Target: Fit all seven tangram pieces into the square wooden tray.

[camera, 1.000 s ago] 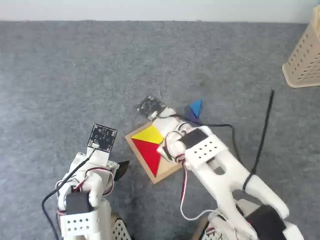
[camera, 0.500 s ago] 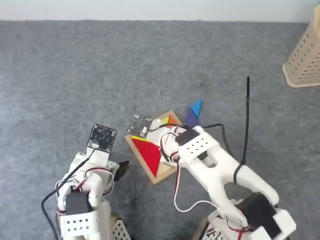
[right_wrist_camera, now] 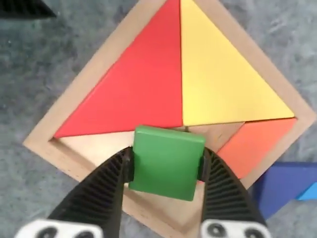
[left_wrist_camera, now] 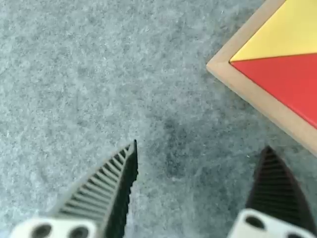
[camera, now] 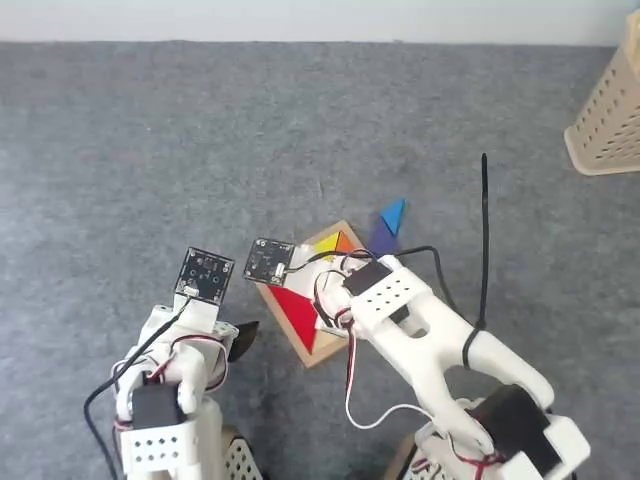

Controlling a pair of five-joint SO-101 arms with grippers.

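The square wooden tray holds a red triangle, a yellow triangle and an orange parallelogram. My right gripper is shut on a green square, which hangs over the bare wood of the tray next to the red and orange pieces. Just outside the tray lie a purple piece and a blue triangle. In the high view the right arm covers much of the tray. My left gripper is open over bare carpet beside a tray corner.
Grey carpet covers the table. A beige slotted basket stands at the far right edge. A thin black cable rises from the right arm. The left arm sits at the near left, close to the tray.
The right arm has swung from the tray's far corner back over its middle, carrying the green square. The left arm has stayed still.
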